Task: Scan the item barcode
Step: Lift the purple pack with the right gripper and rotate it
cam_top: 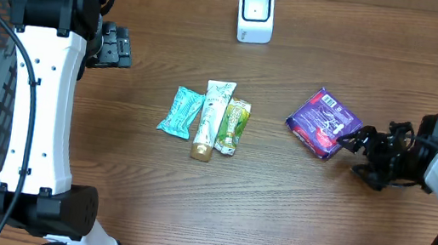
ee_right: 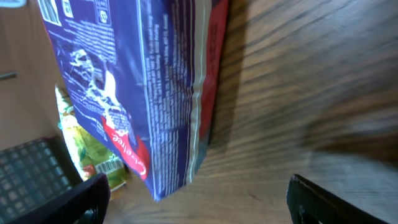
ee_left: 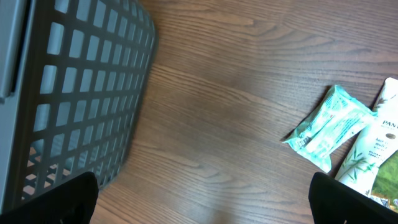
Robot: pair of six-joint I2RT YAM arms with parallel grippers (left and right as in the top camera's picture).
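Risk lies in the pickup. Purple packet [cam_top: 324,123] lies on the table [cam_top: 273,225], right of centre, well apart from the scanner [cam_top: 256,13] at the far edge. Right end effector [cam_top: 352,155] stands released just beside the packet's near-right corner; whether 1 finger already touches it is unclear. Closing on that thin edge could push the packet away, or pinch only film and drop it. Left end effector [cam_top: 116,46], also released, holds nothing at the far left.
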